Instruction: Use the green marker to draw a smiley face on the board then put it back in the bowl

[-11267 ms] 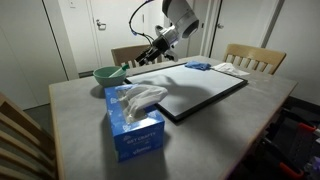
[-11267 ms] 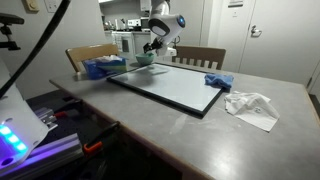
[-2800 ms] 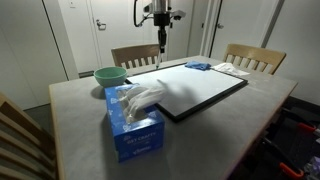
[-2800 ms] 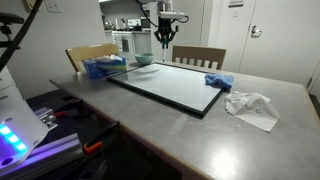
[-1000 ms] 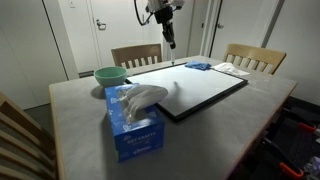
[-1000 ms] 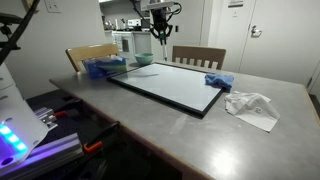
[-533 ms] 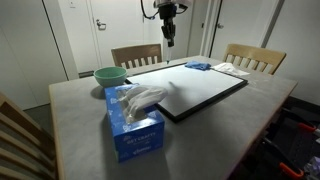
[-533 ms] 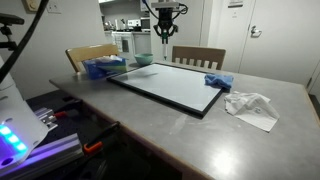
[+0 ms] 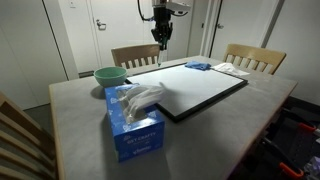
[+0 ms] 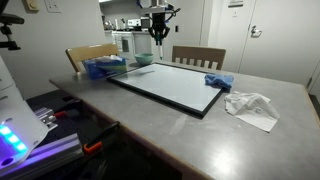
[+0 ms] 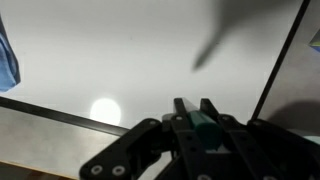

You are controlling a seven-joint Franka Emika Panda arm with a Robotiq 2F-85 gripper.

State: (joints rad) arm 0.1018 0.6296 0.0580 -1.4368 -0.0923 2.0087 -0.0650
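Gripper (image 9: 160,38), jaws pinched shut on the green marker (image 11: 205,122), hangs well above the board (image 9: 205,90); the bowl (image 9: 110,72) sits at the board's nine o'clock. Likely risk: the slim marker pivots on contact, skewing strokes.

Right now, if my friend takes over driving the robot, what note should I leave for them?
The gripper is shut on the green marker, high above the far end of the board.
The board lies flat on the table and looks blank; no face shows.
The bowl sits on the table beside the board, near the tissue box; its inside can be partly seen.
Done: marker picked up.
Left: lower to the board, draw the smiley face, put the marker back in the bowl.
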